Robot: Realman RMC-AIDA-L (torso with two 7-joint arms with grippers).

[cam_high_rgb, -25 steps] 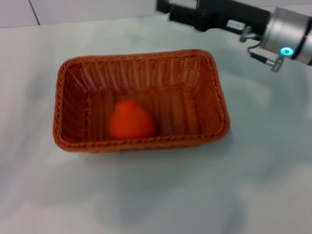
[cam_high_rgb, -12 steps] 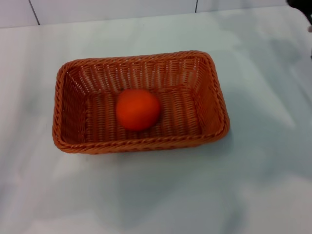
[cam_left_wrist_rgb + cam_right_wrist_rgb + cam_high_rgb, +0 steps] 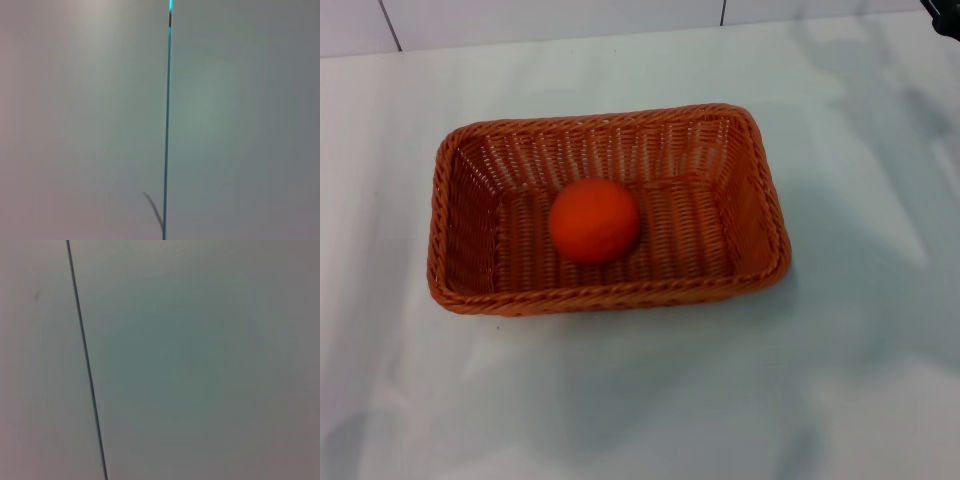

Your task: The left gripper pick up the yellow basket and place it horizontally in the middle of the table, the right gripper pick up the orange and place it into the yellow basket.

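The basket (image 3: 760,215), orange-brown wicker, lies lengthwise across the middle of the white table (image 3: 840,380) in the head view. The orange (image 3: 594,221) rests on the basket floor, a little left of its centre, with nothing touching it. Only a small black tip of the right gripper (image 3: 947,14) shows, at the far right corner of the head view, well away from the basket. The left gripper is out of view. Both wrist views show only a plain pale surface with one thin seam line.
A tiled wall with dark seams (image 3: 723,12) runs along the table's far edge. Bare tabletop lies on all sides of the basket.
The right arm has pulled away from above the basket's far right corner and almost left the view. The orange has rolled from the basket's near wall to its middle.
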